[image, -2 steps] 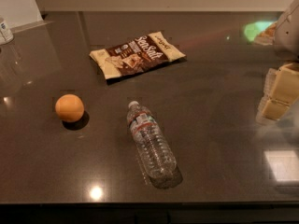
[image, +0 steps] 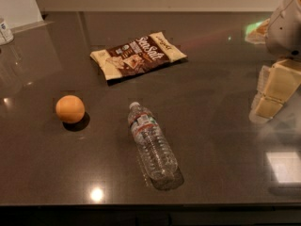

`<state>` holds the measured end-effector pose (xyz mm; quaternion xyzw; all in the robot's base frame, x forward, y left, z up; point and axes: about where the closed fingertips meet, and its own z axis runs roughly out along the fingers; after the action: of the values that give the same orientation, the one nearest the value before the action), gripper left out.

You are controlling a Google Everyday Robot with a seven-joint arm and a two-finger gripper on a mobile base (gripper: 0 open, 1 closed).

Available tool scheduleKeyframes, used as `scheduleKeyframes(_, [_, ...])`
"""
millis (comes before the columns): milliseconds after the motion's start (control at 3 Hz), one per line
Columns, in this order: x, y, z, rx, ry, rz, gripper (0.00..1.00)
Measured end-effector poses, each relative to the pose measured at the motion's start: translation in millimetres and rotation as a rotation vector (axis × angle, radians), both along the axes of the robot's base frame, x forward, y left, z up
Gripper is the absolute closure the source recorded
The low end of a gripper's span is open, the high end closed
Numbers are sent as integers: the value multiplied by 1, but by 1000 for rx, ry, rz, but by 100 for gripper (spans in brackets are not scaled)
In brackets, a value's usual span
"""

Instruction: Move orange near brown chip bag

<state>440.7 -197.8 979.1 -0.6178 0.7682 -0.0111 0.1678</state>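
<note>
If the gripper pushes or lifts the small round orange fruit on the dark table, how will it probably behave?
The small round orange fruit is a ball on a glossy dark table, so a push would likely make it roll. Its smooth, firm-looking skin may slip unless gripped across the middle. The cream gripper is far right, away from it.

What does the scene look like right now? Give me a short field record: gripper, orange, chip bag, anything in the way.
gripper: far right of the view, well apart from all three items
orange: on the table, left side, untouched
brown chip bag: lying flat, farther back, centre
water bottle: on its side, front centre, cap toward the bag
task state: orange not yet near the bag
</note>
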Motion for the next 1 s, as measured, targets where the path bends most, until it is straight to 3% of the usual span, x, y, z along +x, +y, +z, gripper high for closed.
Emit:
scheduleKeyframes(667, [0, 90, -3, 76, 10, 147, 0])
scheduleKeyframes(1000, [-2, 146, -13, 113, 15, 219, 0])
